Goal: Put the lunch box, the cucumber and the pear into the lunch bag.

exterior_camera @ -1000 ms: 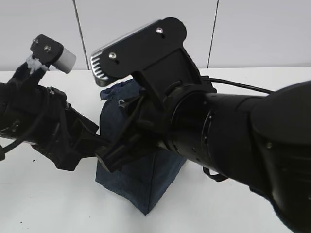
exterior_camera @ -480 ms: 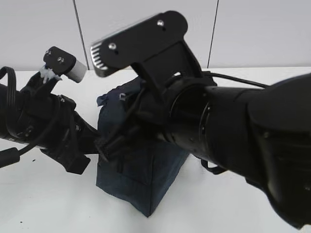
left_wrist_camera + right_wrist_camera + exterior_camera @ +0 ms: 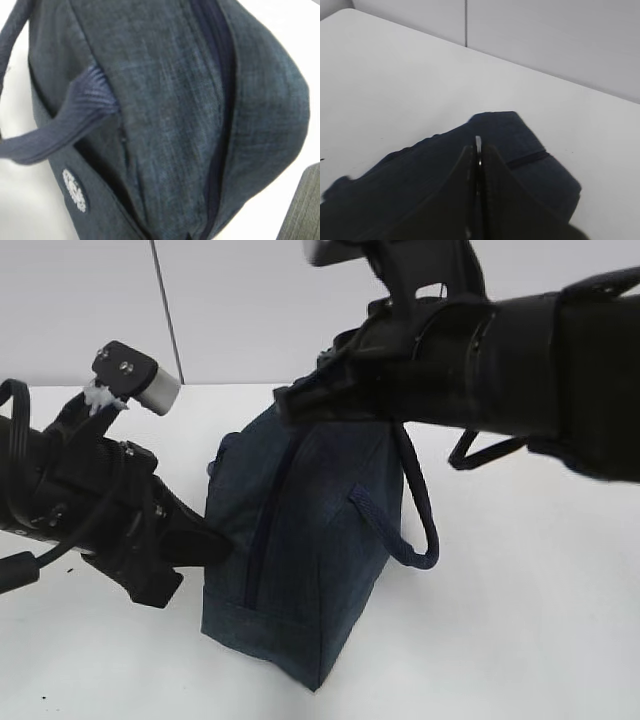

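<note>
The dark navy lunch bag (image 3: 310, 540) stands on the white table. My left gripper (image 3: 222, 545) meets its left side low down, and the fabric bunches toward it in the left wrist view (image 3: 165, 100); the fingers themselves are hidden there. My right gripper (image 3: 290, 400) is over the middle of the bag's top, shut on the metal zipper pull (image 3: 478, 142), which shows as a thin silver sliver between the fingers (image 3: 492, 175). The zipper line (image 3: 268, 510) runs down the bag's side and looks closed. The lunch box, cucumber and pear are out of view.
One loop handle (image 3: 415, 530) hangs off the bag's right side; another handle (image 3: 50, 135) shows in the left wrist view. The white table (image 3: 520, 620) runs back to a grey panelled wall (image 3: 250, 310). The right arm spans the upper right of the exterior view.
My right arm has risen and swung to the upper right, drawing the zipper pull along the zipper. The bag now stands uncovered. The left arm has held its place.
</note>
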### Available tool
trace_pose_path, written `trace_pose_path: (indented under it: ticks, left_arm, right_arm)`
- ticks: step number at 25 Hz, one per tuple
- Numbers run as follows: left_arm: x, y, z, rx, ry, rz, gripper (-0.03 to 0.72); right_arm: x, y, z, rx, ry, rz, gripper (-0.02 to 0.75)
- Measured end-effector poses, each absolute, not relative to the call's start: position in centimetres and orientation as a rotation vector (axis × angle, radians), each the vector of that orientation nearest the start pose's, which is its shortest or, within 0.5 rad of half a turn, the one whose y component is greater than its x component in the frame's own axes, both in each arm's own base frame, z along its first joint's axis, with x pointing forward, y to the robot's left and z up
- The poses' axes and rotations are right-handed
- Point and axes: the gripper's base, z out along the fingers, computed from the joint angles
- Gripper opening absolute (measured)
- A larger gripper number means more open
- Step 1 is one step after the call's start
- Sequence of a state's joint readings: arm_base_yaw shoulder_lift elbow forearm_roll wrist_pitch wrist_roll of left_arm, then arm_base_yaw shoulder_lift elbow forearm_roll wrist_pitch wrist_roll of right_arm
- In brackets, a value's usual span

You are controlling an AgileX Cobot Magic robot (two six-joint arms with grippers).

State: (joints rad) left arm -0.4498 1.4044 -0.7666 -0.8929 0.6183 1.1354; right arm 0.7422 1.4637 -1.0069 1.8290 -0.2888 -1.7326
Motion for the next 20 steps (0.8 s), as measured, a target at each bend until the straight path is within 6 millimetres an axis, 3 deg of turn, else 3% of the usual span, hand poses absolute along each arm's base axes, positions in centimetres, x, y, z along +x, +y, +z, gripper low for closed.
trace_pose_path:
  ticks: [3, 9, 14, 16, 20]
  left_arm:
    - [21.7, -14.9, 22.6, 1.144, 2.268, -0.624, -0.009]
    - [20.8, -14.1, 21.2, 1.1, 2.359, -0.614, -0.011]
    - [20.4, -12.6, 21.6, 0.991, 2.385, -0.614, -0.006]
    - [20.2, -11.9, 22.4, 0.953, 2.367, -0.608, 0.035]
    - [19.3, -10.6, 25.2, 0.895, 2.265, -0.581, 0.259]
  right_arm:
    - [28.4, 18.8, 29.2, -0.426, 1.975, 0.268, 0.006]
    - [33.6, 15.4, 25.6, -0.353, 2.064, 0.277, 0.006]
    - [35.3, 13.8, 23.3, -0.334, 2.11, 0.342, 0.006]
    - [35.3, 13.9, 23.3, -0.349, 2.105, 0.363, 0.006]
    - [35.3, 14.1, 23.4, -0.367, 2.095, 0.395, 0.006]
